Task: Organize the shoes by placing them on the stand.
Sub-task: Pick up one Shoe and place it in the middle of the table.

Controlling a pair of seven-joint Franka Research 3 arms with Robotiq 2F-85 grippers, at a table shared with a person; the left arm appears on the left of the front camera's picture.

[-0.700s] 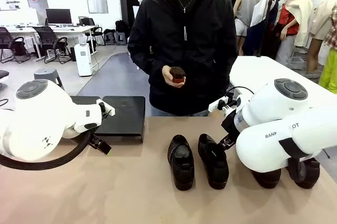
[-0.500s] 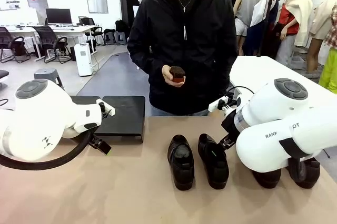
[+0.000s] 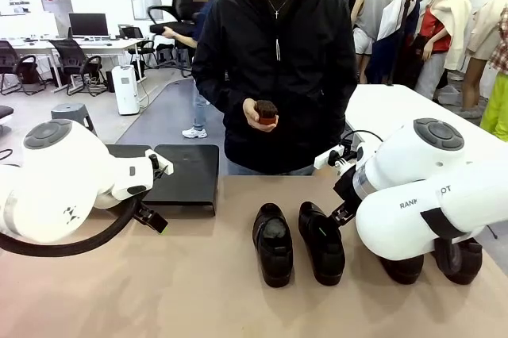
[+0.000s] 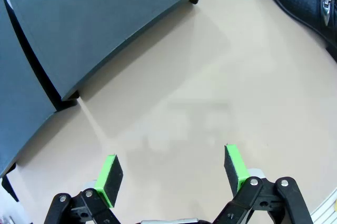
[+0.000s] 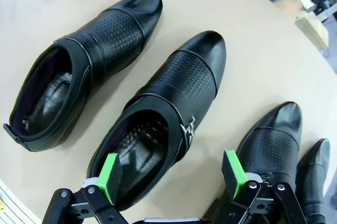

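Two glossy black shoes point(image 3: 274, 244) point(image 3: 322, 243) lie side by side at the table's middle, toes away from me. Two more shoes point(image 3: 403, 268) point(image 3: 459, 260) lie at the right, partly hidden under my right arm. The black stand point(image 3: 186, 175) sits at the back left, with nothing on the parts that show. My left gripper point(image 4: 171, 174) hangs open over bare table just in front of the stand's two platforms point(image 4: 100, 19) point(image 4: 21, 92). My right gripper point(image 5: 171, 175) is open above the heel of one middle shoe point(image 5: 163, 113), with another shoe point(image 5: 84, 66) beside it.
A person in a black jacket stands at the far side and holds a small dark object point(image 3: 267, 112) in one hand. Bare tan table point(image 3: 159, 290) lies in front of the stand. A second white table point(image 3: 397, 108) stands at the back right.
Neither arm nor any shoe has moved. Another person has come into view far behind, at the back left.
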